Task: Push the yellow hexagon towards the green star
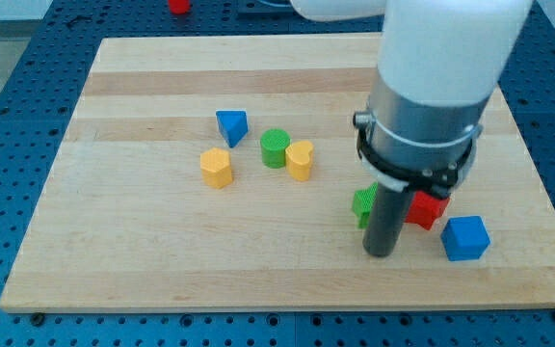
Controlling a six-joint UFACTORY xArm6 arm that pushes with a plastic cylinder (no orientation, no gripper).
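The yellow hexagon [216, 168] lies left of the board's middle. The green star [363, 204] sits at the lower right, partly hidden behind my rod. My tip [380, 253] rests on the board just below and right of the green star, far to the right of the yellow hexagon.
A blue triangle [231, 126], a green cylinder [275, 147] and a yellow heart [300, 159] cluster near the hexagon. A red block [426, 209] and a blue cube [465, 238] lie right of my tip. The arm's white body hides the board's upper right.
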